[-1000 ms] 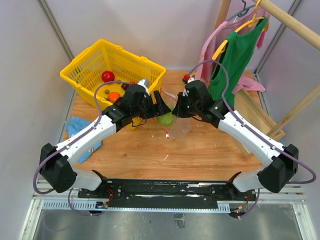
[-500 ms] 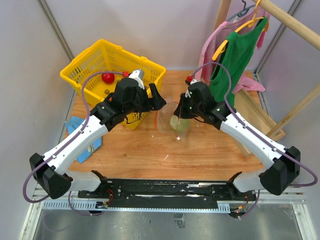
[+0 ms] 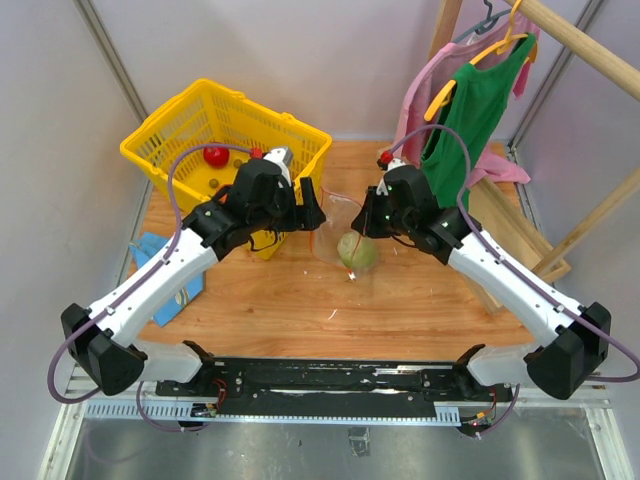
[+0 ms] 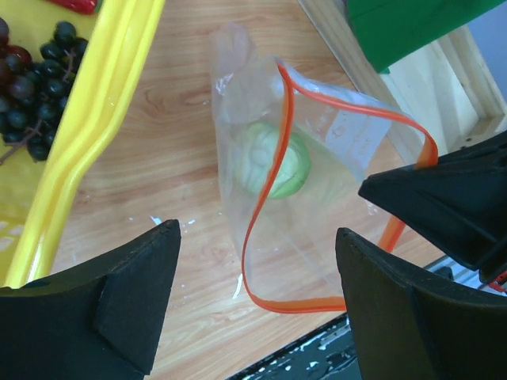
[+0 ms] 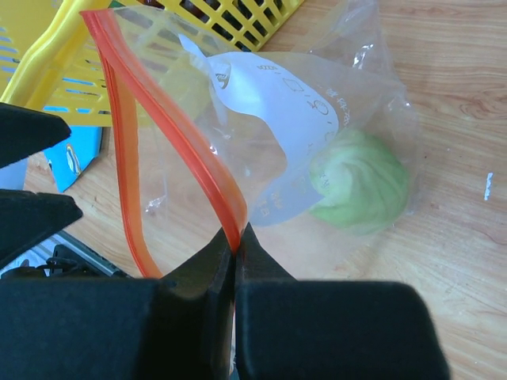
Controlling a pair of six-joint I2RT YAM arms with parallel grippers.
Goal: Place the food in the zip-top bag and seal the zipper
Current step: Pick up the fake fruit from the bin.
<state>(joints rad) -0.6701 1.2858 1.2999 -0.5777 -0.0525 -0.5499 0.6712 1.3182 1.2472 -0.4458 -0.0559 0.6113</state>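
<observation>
Though hazy, half-veiled, green ball inside zip-top bag.

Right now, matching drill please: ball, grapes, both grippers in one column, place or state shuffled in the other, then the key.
Column 1
1. ball
2. grapes
3. left gripper
4. right gripper

Column 2
A. shut on the zipper
B. inside the bag
C. open, holding nothing
D. in the basket

Pairs: 1-B, 2-D, 3-C, 4-A
</observation>
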